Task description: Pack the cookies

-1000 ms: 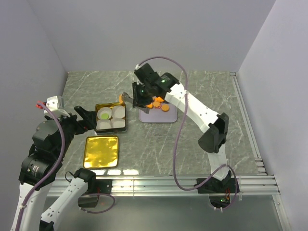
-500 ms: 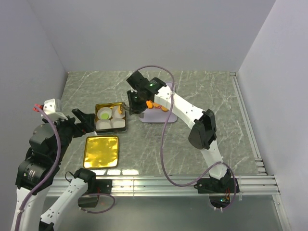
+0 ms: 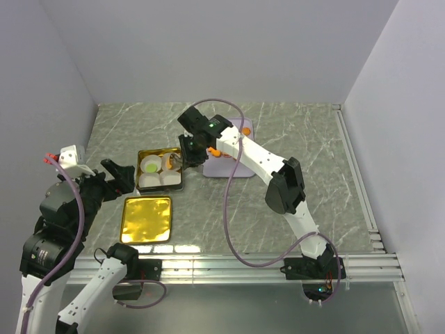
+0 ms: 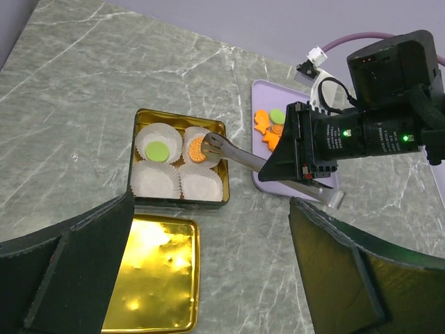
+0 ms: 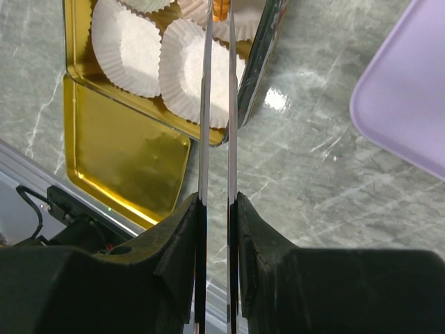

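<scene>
Nearest, low on the left, the left jaws hang released and spread wide, their dark pads (image 4: 76, 271) filling the bottom corners of the left wrist view. They point at the tin from its left, apart from it and gripping nothing. Just past them a gold lid (image 3: 146, 219) lies flat on the grey marbled worktop (image 3: 313, 139), just beside the near side of the open gold tin (image 4: 174, 115). That tin holds four white paper cups (image 4: 154, 179) in two rows (packed tight, frills touching). The two nearer cups show only white paper, and the far left one has a lime green cookie (image 4: 157, 149) lying in it. At the far right cup is the orange cookie (image 4: 195, 150), round and ridged, and the right jaws are here too. Two long thin metal fingers (image 4: 236, 157) reach in from the right, slanting down across the tin's right wall, and are clenched on the orange cookie at their very tips. In the right wrist view the two blades run almost parallel, with a sliver of orange nipped between them at the top edge. Whether the piece touches the paper or hangs just above it I cannot tell. Farther back and to the right, near the tin, lies a lilac tray (image 4: 268, 90) carrying the other cookies (image 4: 264, 122), orange ones and a green one clustered by its left edge. The right arm (image 3: 257, 158) hides most of them in the top view, where a lone orange cookie (image 3: 245, 129) shows at the tray's far corner.
</scene>
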